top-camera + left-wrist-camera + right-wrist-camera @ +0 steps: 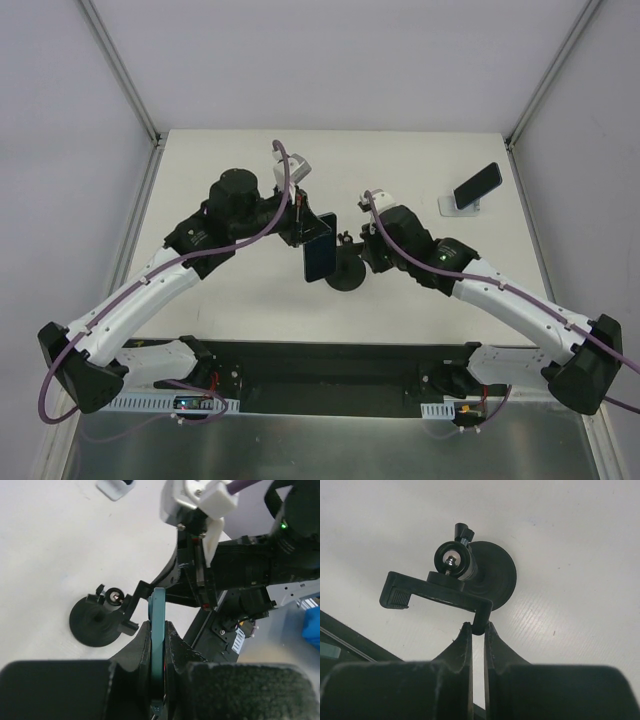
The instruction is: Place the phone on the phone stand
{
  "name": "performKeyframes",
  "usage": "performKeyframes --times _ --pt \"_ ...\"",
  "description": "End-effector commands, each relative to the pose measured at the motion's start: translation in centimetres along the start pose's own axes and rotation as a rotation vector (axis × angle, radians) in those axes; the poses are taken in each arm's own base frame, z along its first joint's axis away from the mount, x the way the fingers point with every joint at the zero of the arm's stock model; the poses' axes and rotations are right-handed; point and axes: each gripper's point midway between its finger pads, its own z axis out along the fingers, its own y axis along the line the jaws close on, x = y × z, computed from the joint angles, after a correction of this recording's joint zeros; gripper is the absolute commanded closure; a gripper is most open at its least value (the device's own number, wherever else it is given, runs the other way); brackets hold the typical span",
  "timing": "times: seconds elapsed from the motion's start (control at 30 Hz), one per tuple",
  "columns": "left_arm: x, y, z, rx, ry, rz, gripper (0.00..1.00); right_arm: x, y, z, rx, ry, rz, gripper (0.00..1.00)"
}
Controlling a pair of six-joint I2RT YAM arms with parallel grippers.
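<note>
A slim black phone (478, 186) leans on the small silver-white phone stand (449, 206) at the back right; a corner of that stand shows in the left wrist view (115, 486). My left gripper (306, 236) is shut on a second phone with a dark screen and teal edge (320, 250), held upright and edge-on between the jaws (158, 625) at mid-table. My right gripper (352, 242) is shut on the end of the clamp arm (440, 593) of a black round-based pole stand (347, 276), right beside the held phone.
The black stand's round base (496, 575) sits on the white table, left of the held phone in the left wrist view (95, 626). The arms' black mounting bar (330, 365) runs along the near edge. White walls enclose the table.
</note>
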Motion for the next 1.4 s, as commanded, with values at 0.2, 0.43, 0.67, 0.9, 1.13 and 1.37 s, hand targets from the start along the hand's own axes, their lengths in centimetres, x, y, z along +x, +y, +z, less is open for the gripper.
performKeyframes --times 0.2,0.43,0.67,0.9,1.13,1.37 --pt "0.8 -9.3 1.6 0.496 -0.109 0.501 1.0 -3.0 3.7 -2.2 -0.355 -0.084 -0.21 0.99" --pt "2.2 -10.3 3.2 0.669 -0.181 0.735 1.0 -3.2 4.8 -2.5 -0.5 -0.078 -0.204 0.99" --pt "3.3 -9.3 6.7 0.742 -0.126 0.739 1.0 -2.8 4.2 -2.4 -0.496 -0.071 -0.182 1.0" --pt "3.4 -7.2 6.9 0.703 -0.109 0.703 1.0 -2.8 3.8 -2.5 -0.487 -0.081 -0.167 0.99" --pt "2.5 -5.6 6.4 0.651 -0.16 0.692 1.0 -2.5 4.0 -2.3 -0.5 -0.084 -0.172 0.99" --pt "2.1 -4.9 5.9 0.659 -0.15 0.567 1.0 -2.6 3.5 -2.5 -0.479 -0.108 -0.195 0.99"
